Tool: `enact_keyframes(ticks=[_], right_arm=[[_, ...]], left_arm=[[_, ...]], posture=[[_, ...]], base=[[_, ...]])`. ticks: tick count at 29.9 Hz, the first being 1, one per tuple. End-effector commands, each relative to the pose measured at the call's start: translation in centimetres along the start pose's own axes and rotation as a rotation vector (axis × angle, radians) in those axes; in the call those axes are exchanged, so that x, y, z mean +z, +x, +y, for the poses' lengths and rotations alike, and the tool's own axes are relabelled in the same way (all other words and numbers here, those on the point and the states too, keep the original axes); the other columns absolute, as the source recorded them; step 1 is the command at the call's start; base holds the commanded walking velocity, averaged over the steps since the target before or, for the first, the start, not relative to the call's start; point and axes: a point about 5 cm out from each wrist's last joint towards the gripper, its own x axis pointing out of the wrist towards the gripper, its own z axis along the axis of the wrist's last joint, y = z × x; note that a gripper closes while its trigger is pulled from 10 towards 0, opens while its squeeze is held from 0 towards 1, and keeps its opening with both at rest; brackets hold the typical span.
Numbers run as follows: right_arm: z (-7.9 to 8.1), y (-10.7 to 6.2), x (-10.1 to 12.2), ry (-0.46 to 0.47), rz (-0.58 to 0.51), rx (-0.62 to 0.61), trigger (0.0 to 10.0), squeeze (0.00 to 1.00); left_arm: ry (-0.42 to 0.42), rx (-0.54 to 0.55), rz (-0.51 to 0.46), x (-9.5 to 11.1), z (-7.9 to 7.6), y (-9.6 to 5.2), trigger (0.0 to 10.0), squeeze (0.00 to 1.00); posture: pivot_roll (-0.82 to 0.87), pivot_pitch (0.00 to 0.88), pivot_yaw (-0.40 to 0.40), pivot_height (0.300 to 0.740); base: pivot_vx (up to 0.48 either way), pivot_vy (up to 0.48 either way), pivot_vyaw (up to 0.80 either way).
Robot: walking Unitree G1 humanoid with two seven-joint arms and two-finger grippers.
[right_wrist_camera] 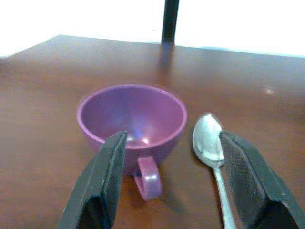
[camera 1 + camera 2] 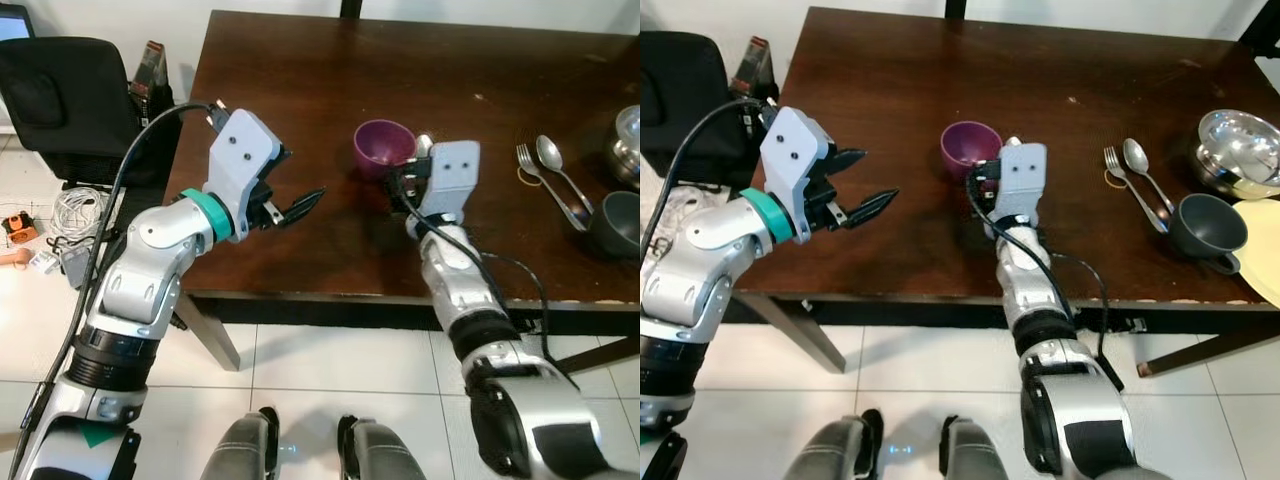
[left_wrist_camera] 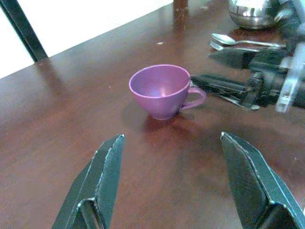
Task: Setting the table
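Note:
A purple cup (image 2: 383,145) stands upright on the dark wooden table (image 2: 300,90), its handle turned toward me. A metal spoon (image 1: 208,138) lies just to the right of it. My right gripper (image 1: 172,136) is open and low over the table, its fingers on either side of the cup handle and the spoon bowl, touching neither. My left gripper (image 2: 300,175) is open and empty above the table's near left part, pointing at the cup (image 3: 159,90) from a short distance.
A fork (image 2: 1118,165) and a second spoon (image 2: 1137,155) lie to the right. Beyond them are a dark grey cup (image 2: 1208,225), a steel bowl (image 2: 1240,150) and a yellow plate (image 2: 1265,245). A black chair (image 2: 60,100) and cables (image 2: 80,210) are on the left.

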Motion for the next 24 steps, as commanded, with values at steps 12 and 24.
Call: enact_keyframes(ticks=[12, 24], right_arm=[[-2.9, -7.1, 4.7, 0.046, -0.151, -0.081, 10.0, 0.00], [-1.3, -5.0, 6.8, 0.108, -0.209, -0.037, 10.0, 0.00]], left_arm=[[-0.070, 0.397, -0.055, -0.9, 0.0, -1.6, 10.0, 0.00], [-0.137, 0.575, 0.035, -4.3, -2.0, -2.9, 10.0, 0.00]], posture=[[0.03, 0.089, 0.049, 0.740], [0.06, 0.044, -0.029, 0.740]], base=[[0.000, 0.000, 0.00], [0.000, 0.000, 0.00]])
